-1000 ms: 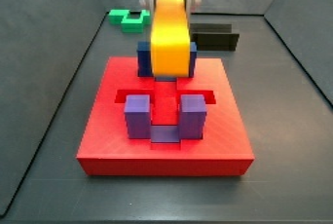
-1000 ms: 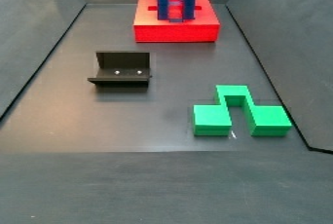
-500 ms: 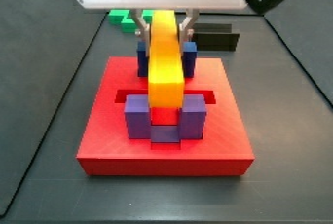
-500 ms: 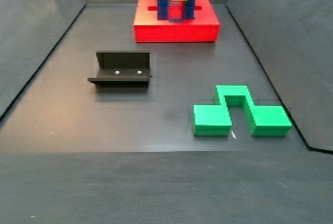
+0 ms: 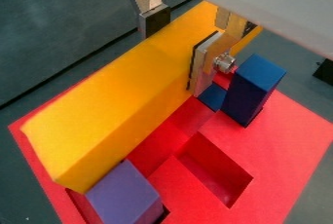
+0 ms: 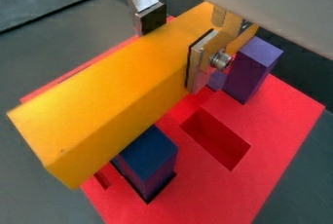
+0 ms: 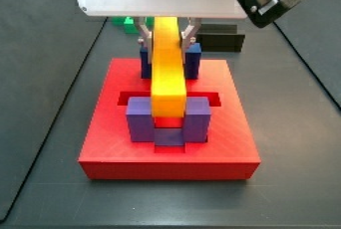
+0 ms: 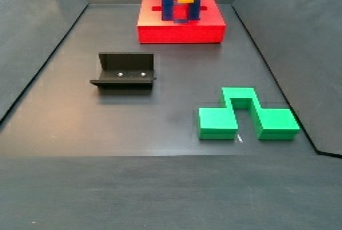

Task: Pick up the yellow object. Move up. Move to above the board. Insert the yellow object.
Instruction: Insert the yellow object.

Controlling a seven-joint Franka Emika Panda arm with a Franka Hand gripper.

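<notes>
In a side view the fixture (image 8: 124, 72) sits out on the dark floor on the left, well apart from the green block (image 8: 246, 115) over on the right; only a corner of the fixture shows in the wrist views. The board (image 8: 181, 30) is at the far end there, small and hard to read. The closer side view does the real work: the gripper (image 7: 166, 24) is right above the board (image 7: 170, 153), jaws clamped on the middle of the yellow object (image 7: 167, 69), which is held flat between the blue-purple posts (image 7: 198, 119) (near end level with the front pair). A black block (image 7: 224, 42) sits behind the board. Both wrist views show a silver finger (image 5: 208, 60) pressed flat on the bar's side, plus an open recessed slot (image 6: 217, 140) you can also see in the closer side view.
</notes>
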